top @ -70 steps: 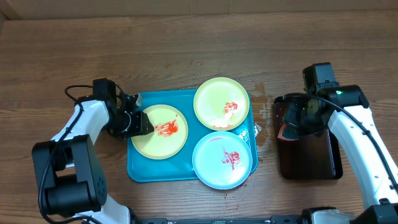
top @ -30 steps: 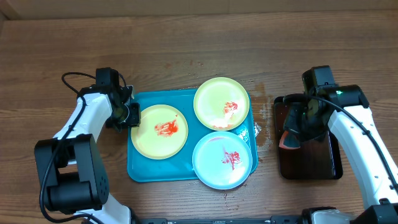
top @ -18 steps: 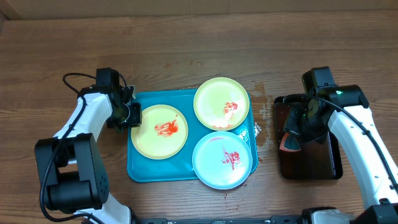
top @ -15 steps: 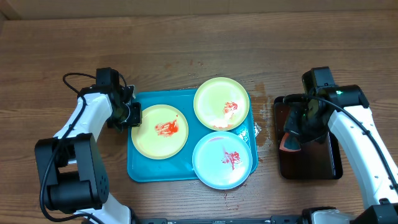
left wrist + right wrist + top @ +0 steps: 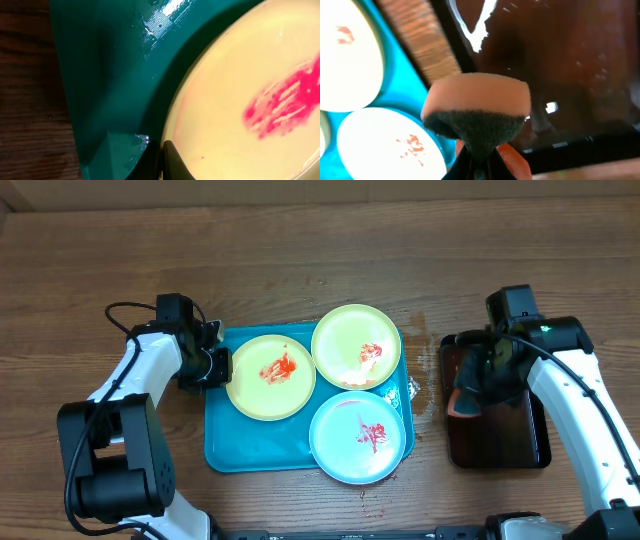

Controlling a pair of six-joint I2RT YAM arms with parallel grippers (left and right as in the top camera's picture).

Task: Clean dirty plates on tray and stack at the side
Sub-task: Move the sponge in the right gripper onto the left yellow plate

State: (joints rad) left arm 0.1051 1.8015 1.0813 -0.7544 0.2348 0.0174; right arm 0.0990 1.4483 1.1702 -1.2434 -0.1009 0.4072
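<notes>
Our left gripper [image 5: 221, 367] is clamped on the left rim of the yellow plate [image 5: 271, 376]. That plate lies on the tray [image 5: 250, 455], up against the green plate [image 5: 356, 346] and near the blue plate [image 5: 361, 436]. Our right gripper [image 5: 476, 155] pinches a sponge [image 5: 476, 100] above the dark tray [image 5: 515, 440]. We should hold the yellow plate level by its rim only. Then we bring the sponge across to the red smear [image 5: 279, 368] and wipe with short strokes, so the plate does not shove its neighbours.
</notes>
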